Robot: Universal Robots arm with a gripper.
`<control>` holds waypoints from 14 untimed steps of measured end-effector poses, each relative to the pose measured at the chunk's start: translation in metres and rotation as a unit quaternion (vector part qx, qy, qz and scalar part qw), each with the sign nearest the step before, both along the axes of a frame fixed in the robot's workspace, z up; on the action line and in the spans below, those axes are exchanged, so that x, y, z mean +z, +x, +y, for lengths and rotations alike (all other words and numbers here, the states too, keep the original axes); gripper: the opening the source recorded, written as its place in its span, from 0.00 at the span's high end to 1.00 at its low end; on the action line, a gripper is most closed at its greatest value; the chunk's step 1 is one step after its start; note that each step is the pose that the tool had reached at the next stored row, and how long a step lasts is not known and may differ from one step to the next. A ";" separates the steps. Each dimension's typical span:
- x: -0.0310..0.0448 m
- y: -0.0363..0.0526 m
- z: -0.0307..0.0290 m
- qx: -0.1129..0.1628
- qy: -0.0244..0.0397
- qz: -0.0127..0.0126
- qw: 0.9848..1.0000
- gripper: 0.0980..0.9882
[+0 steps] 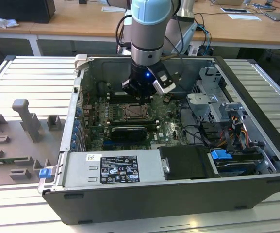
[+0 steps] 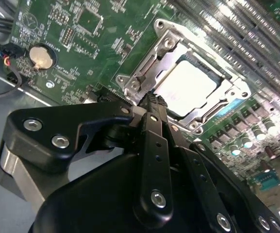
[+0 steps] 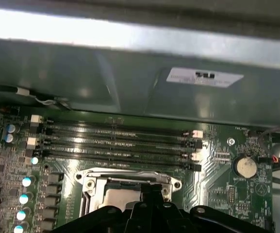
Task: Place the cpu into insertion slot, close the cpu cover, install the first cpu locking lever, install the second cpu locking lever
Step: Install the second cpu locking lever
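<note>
We see the arm reaching down into the open PC case (image 1: 256,145), with the gripper (image 1: 139,90) hovering just above the insertion slot (image 1: 136,113) on the green motherboard (image 1: 171,127).

In the second wrist view the cpu (image 2: 188,87) sits flat in the socket, pale metal top up. The cpu cover (image 2: 152,65) lies down around it as a silvery frame, the chip showing through the cut-out. The cpu is square, so we give it no long axis; its edges line up with the frame. Faint print shows on the chip's top, but we can't read it.

The gripper's black fingers (image 2: 154,121) meet at a narrow tip close beside the frame's edge. The jaws look pinched together with nothing between them. We can't tell whether the tip touches the frame.

In the first wrist view the same tip (image 3: 152,191) hangs over the socket frame (image 3: 127,179), with four long memory slots (image 3: 115,143) running parallel just beyond it. A round coin cell (image 3: 245,167) sits on the board off to one side.

Labels: a white sticker (image 3: 205,76) is on the case wall, its print too blurred to read. A large black label (image 1: 118,170) with white print and marks sits on the power supply (image 1: 110,170); it's illegible to us.

A grey fixture plate (image 1: 18,141) lies outside the case, at the exterior view's left.
</note>
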State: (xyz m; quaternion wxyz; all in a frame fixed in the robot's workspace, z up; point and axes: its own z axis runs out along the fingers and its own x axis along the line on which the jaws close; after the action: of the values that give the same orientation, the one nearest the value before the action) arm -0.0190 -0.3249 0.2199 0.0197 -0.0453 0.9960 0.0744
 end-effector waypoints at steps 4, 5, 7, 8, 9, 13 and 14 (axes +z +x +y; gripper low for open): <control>0.0000 0.0000 -0.0050 0.000 0.000 0.000 1.000 0.99; 0.0000 0.0000 -0.0057 0.000 0.000 0.000 1.000 0.99; 0.0003 -0.0001 -0.0063 0.000 0.000 0.000 1.000 0.99; 0.0014 0.0000 -0.0064 0.000 0.000 0.000 1.000 0.99; 0.0028 0.0000 -0.0064 0.000 0.000 0.000 1.000 0.99; 0.0205 0.0000 -0.0064 0.000 0.000 0.000 1.000 0.99; 0.0220 0.0000 -0.0064 0.000 0.000 0.000 1.000 0.99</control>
State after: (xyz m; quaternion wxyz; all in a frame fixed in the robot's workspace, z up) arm -0.0191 -0.3313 0.2419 0.0197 -0.0453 0.9960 0.0745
